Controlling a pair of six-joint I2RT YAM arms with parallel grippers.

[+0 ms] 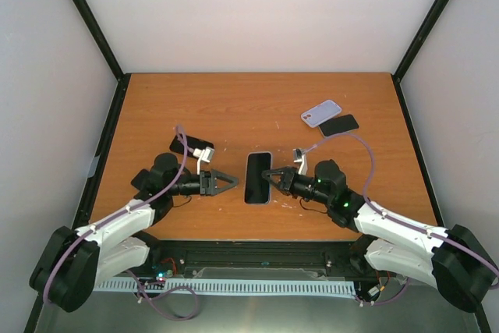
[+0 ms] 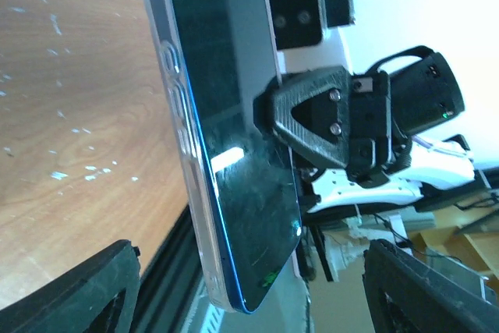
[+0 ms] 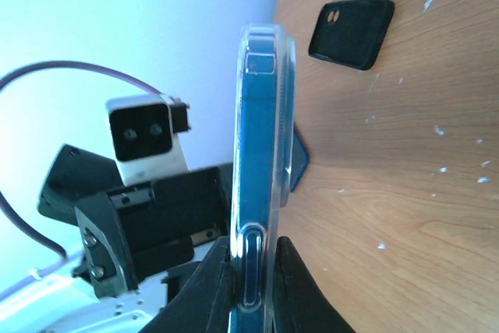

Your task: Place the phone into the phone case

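An orange-brown wooden desk (image 1: 257,99), flecked with small pale marks, sits inside white walls framed by black posts. The phone (image 1: 258,178) lies screen up between the two end effectors, seated in a clear phone case (image 2: 178,126). The right end effector (image 1: 268,175) is clamped on the cased phone's long edge. Its wrist camera shows both fingers (image 3: 212,290) pinching the transparent rim, which the overhead view cannot resolve. The left end effector (image 1: 234,182) hangs just beside the opposite edge, its fingers (image 2: 93,294) spread wide and apart from the phone. Behind the left end effector lies a black phone case (image 1: 191,146). Well beyond the right one, a lavender case (image 1: 321,112) lies just beside a black slab (image 1: 338,125), phone or case unclear.
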